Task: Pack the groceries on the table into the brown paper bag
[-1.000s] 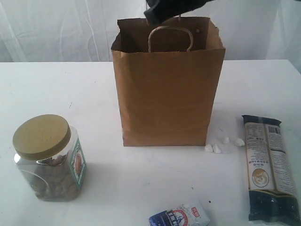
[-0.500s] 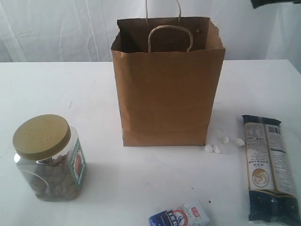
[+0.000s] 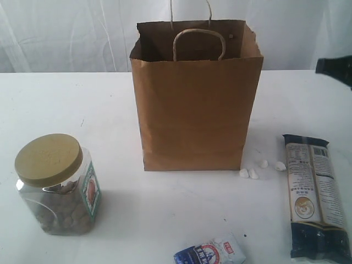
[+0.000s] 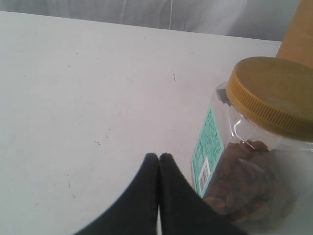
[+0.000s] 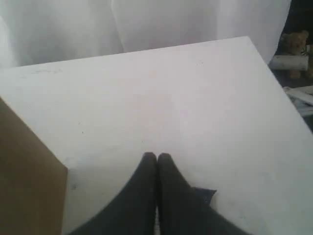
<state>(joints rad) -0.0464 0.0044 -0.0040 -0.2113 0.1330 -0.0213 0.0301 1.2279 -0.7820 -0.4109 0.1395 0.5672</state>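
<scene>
The brown paper bag [image 3: 195, 99] stands upright and open at the middle back of the white table [image 3: 82, 110]. A clear jar [image 3: 55, 187] with a tan lid stands at the front left. A long dark packet [image 3: 316, 198] lies at the right. At the front edge lies a small blue-white packet [image 3: 212, 253]. My left gripper [image 4: 159, 156] is shut and empty beside the jar [image 4: 249, 147]. My right gripper [image 5: 156, 156] is shut and empty above bare table, with the bag's side [image 5: 24, 181] close by and a corner of the dark packet [image 5: 205, 194] behind one finger. A dark bit of the right arm [image 3: 335, 67] shows at the right edge.
A few small white pebble-like bits [image 3: 258, 169] lie by the bag's front right corner. White curtains [image 3: 66, 33] hang behind the table. Beyond the table's far corner, clutter sits on the floor [image 5: 296, 54].
The right arm has left the space above the bag's mouth, swung right and come down to the right edge of the exterior view. Bag and groceries have not moved.
</scene>
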